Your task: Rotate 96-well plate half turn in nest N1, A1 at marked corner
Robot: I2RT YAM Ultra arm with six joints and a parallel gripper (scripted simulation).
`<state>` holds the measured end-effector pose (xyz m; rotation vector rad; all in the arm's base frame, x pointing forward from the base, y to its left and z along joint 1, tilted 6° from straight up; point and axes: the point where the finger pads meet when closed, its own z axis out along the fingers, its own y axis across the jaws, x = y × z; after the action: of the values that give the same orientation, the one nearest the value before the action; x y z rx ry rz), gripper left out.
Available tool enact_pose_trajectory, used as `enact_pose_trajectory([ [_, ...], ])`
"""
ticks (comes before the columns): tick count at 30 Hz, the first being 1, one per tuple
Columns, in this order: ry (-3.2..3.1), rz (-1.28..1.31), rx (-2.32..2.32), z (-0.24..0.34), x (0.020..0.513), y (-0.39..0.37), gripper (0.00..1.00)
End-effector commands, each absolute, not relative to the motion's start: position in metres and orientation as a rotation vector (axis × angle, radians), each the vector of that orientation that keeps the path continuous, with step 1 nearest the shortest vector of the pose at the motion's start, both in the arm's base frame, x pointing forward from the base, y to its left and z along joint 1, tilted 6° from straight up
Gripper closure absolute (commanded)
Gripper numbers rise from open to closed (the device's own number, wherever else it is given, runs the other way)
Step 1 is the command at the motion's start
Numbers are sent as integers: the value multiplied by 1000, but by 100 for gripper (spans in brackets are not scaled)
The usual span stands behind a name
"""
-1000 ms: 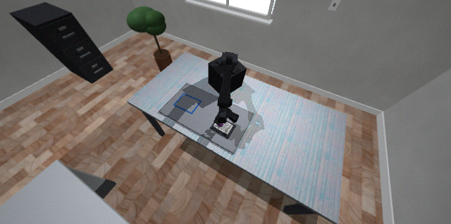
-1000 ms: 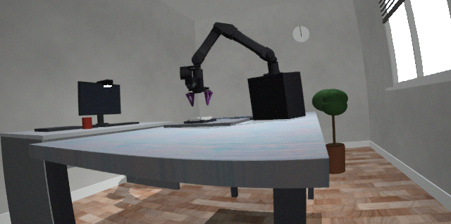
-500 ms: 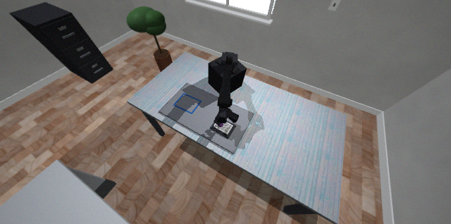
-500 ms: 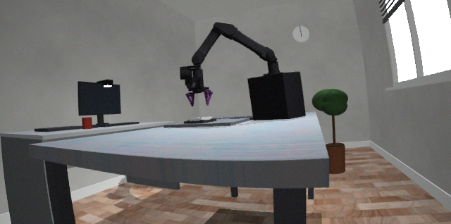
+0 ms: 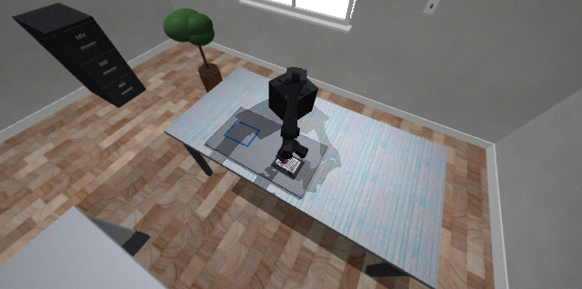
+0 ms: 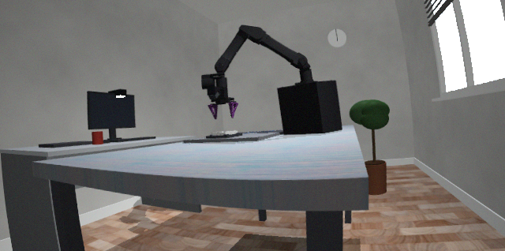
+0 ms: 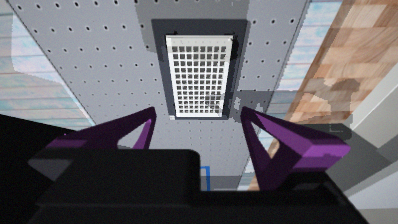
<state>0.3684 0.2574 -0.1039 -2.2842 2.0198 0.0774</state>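
While hand (image 7: 196, 131) hangs open, plate (image 7: 200, 75) lengthwise between fingertips, in nest (image 7: 159, 70)

Top view hangs high in a room corner, looking down across the whole desk (image 5: 386, 180). Exterior sits low at the desk's edge (image 6: 205, 188), facing the arm side-on. Wrist looks straight down, close, past the hand (image 7: 198, 131). All three share the perforated deck (image 7: 100, 60).

No writing, number or brand can be read in any view. The plate (image 7: 200, 75), its holder (image 7: 159, 70) and the perforated board (image 7: 100, 60) on the counter (image 5: 386, 175) show no legible marks.
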Motion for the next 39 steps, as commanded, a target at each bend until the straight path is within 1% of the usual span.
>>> enact_pose_trajectory([
  [1, 2008, 77, -2269, -97, 372, 261, 0],
  [39, 2008, 77, -2269, -150, 374, 267, 0],
])
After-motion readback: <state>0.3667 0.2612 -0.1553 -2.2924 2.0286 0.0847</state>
